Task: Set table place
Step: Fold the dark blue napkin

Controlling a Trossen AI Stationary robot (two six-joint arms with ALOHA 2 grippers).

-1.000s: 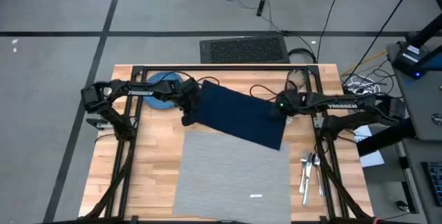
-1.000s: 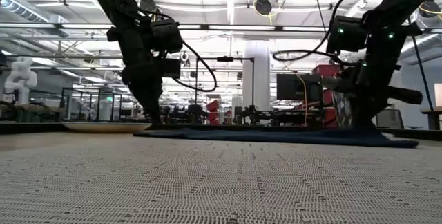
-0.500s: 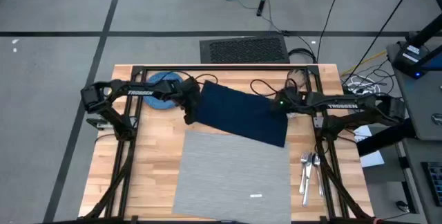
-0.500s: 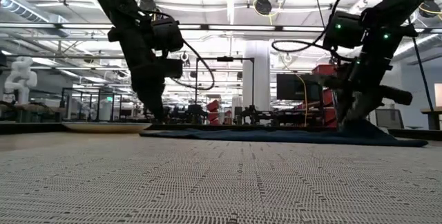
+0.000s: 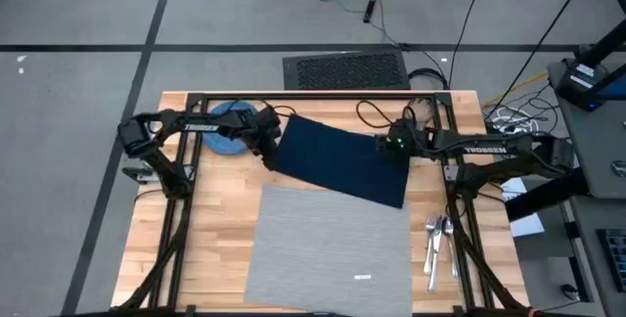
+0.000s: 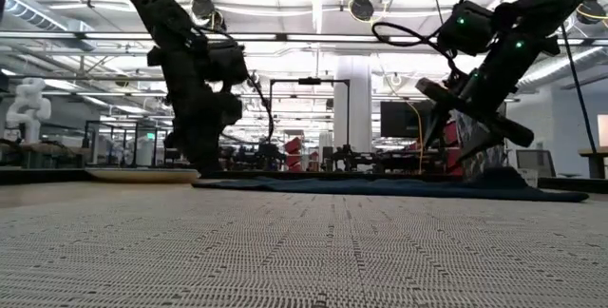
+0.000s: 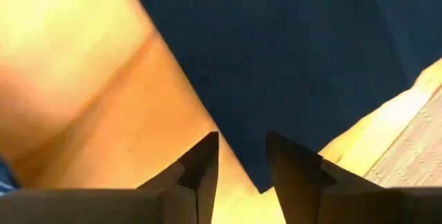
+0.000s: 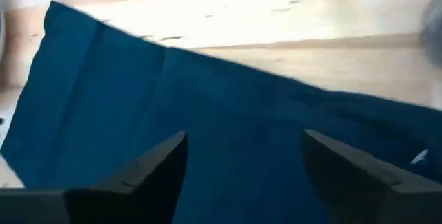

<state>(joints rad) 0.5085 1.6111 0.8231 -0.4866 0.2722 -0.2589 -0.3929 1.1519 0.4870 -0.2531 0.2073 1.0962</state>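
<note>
High view: placemat [image 5: 333, 244] lies flat on the table [image 5: 210, 229], near side, centre. Navy napkin [image 5: 342, 160] lies askew just beyond it, its near corner lapping the mat's far edge. Blue dish [image 5: 230, 126] at far left; cutlery [image 5: 437, 239] right of the mat.
Low view: left gripper [image 6: 204, 161] down at the napkin's left end; right gripper [image 6: 456, 146] tilted, raised above its right end.
Left wrist view: fingers slightly parted, napkin corner between them.
Right wrist view: fingers spread wide over the cloth, empty.
Step, as judged: napkin apparently just laid down.
Next: probably dish onto mat, then cutlery.
</note>
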